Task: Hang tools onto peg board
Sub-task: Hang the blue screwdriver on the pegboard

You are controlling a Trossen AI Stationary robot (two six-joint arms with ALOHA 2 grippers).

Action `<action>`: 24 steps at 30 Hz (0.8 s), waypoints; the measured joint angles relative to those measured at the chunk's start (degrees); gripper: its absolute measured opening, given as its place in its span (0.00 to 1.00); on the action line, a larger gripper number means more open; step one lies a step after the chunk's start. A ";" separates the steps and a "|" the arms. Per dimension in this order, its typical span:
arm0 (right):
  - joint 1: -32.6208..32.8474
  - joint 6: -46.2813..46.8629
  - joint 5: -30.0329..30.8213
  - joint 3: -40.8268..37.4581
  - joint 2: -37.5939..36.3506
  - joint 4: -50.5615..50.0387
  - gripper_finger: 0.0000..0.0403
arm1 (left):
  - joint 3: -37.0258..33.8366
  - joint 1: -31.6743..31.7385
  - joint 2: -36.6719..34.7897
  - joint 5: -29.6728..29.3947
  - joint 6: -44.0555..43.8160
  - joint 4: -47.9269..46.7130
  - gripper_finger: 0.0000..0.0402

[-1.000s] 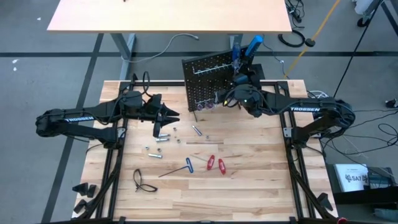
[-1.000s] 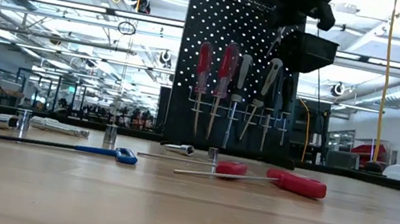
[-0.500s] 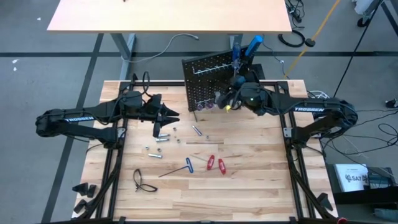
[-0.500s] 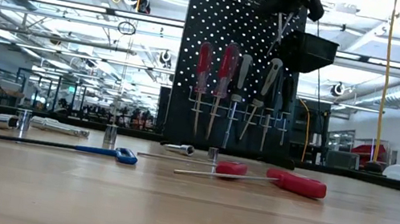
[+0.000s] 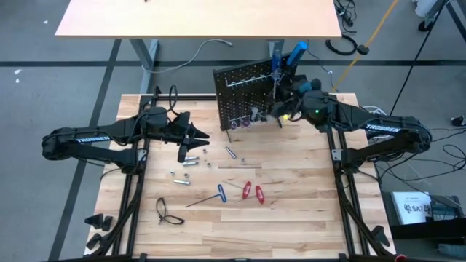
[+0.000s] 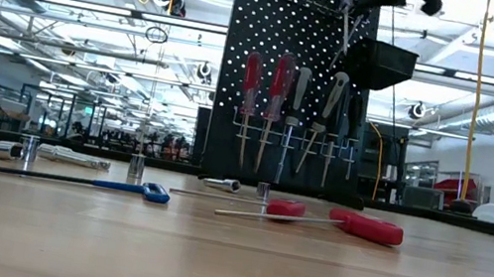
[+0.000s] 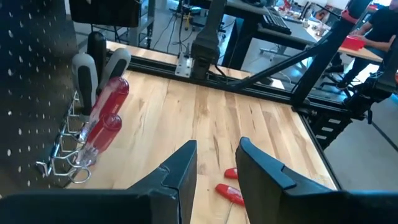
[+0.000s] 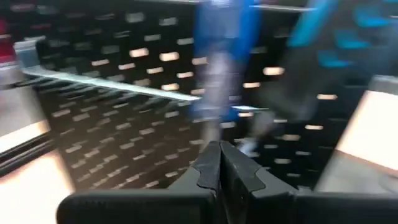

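1. Right gripper (image 5: 280, 109) now up near the top right of the peg board (image 5: 240, 91), moved right and higher than half a second ago.
2. Fingers (image 8: 211, 165) pressed close together on nothing, a thin tool with a blue handle (image 8: 221, 53) hanging on the board behind them; tool blurry in the right wrist view, so hard to tell exactly which kind.
3. In the low view, same tool (image 6: 346, 4) hanging point down in front of the board, just beside the small black bin (image 6: 380, 65), about as high as before.
4. Left gripper (image 5: 198, 136) waiting over the left side of the desk (image 5: 291, 218), same spot as before, fingers (image 7: 183, 168) a little apart and holding nothing.
5. Hung on the silver hook rail (image 6: 291, 146): two red screwdrivers (image 6: 266, 86) and some grey and black ones (image 6: 334, 98), not moved.
6. Lying on the desk as before: two red screwdrivers (image 5: 253, 193), a blue T-handle key (image 5: 218, 193), small silver bits (image 5: 191, 160) and a black loop (image 5: 164, 211) near the front left.
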 joint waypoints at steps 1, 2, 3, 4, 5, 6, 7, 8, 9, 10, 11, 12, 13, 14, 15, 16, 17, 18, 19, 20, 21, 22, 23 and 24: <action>0.01 0.68 2.63 0.00 0.41 -0.01 0.00 | 0.00 0.00 0.00 -0.04 0.08 0.06 0.28; 0.03 1.07 4.31 0.00 1.01 -0.05 0.00 | 0.00 0.00 0.00 -0.06 0.22 0.08 0.28; 0.03 1.20 5.23 0.00 1.67 0.03 0.00 | 0.00 0.00 0.00 -0.07 0.69 0.04 0.28; 0.03 1.23 5.66 0.00 2.33 -0.15 0.00 | 0.00 0.00 0.00 -0.08 1.24 0.04 0.28; 0.01 1.28 5.69 0.00 3.08 -0.24 0.00 | 0.00 0.00 0.00 -0.08 1.55 0.04 0.28; -0.15 1.54 5.71 0.00 3.85 -0.10 0.00 | 0.00 0.00 0.00 -0.09 1.60 0.05 0.28; -0.49 2.22 5.84 0.00 4.49 -0.37 0.00 | 0.00 0.00 0.00 -0.10 1.64 0.04 0.28; -0.80 3.40 6.07 0.00 5.12 -1.06 0.00 | 0.00 0.00 0.00 -0.12 1.74 0.01 0.28; -1.08 4.56 6.11 0.00 5.79 -1.49 0.00 | 0.00 0.00 0.00 -0.12 2.06 0.02 0.28; -1.27 5.50 6.16 0.00 6.40 -1.60 0.00 | 0.00 0.00 0.00 -0.12 2.50 0.03 0.28; -1.46 6.08 6.28 0.00 6.97 -1.63 0.00 | 0.00 0.00 0.00 -0.12 2.66 -0.01 0.28; -1.52 6.21 6.32 0.00 7.46 -1.43 0.00 | 0.00 0.00 0.00 -0.12 2.66 -0.03 0.28; -1.50 6.24 6.49 0.00 7.91 -0.97 0.00 | 0.00 0.00 0.00 -0.12 2.68 -0.01 0.28; -1.50 6.24 6.52 0.00 8.41 -0.36 0.00 | 0.00 0.00 0.00 -0.12 2.72 -0.08 0.28; -1.50 6.22 6.50 0.00 8.84 0.10 0.00 | 0.00 0.00 0.00 -0.12 2.73 -0.22 0.28; -1.50 6.01 6.45 0.00 9.30 0.23 0.00 | 0.00 0.00 0.00 -0.12 2.73 -0.54 0.28; -1.50 5.73 6.50 0.00 9.84 0.85 0.00 | 0.00 0.00 0.00 -0.12 2.74 -0.99 0.28; -1.53 5.45 6.60 0.00 10.25 1.66 0.00 | 0.00 0.00 0.00 -0.12 2.74 -1.33 0.28; -1.54 5.17 7.21 0.00 10.54 2.08 0.00 | 0.00 0.00 0.00 -0.12 2.74 -1.48 0.28; -1.54 5.11 7.62 0.00 10.70 2.20 0.00 | 0.00 0.00 0.00 -0.12 2.74 -1.56 0.28; -1.54 5.09 8.00 0.00 10.88 2.27 0.00 | 0.00 0.00 0.00 -0.12 2.74 -1.54 0.28; -1.54 5.06 8.88 0.00 11.11 2.11 0.00 | 0.00 0.00 0.00 -0.12 2.74 -1.51 0.28; -1.54 5.00 10.29 0.00 11.33 1.63 0.00 | 0.00 0.00 0.00 -0.12 2.75 -1.55 0.28; -1.53 4.93 11.69 0.00 11.53 1.16 0.00 | 0.00 0.00 0.00 -0.12 2.74 -1.56 0.28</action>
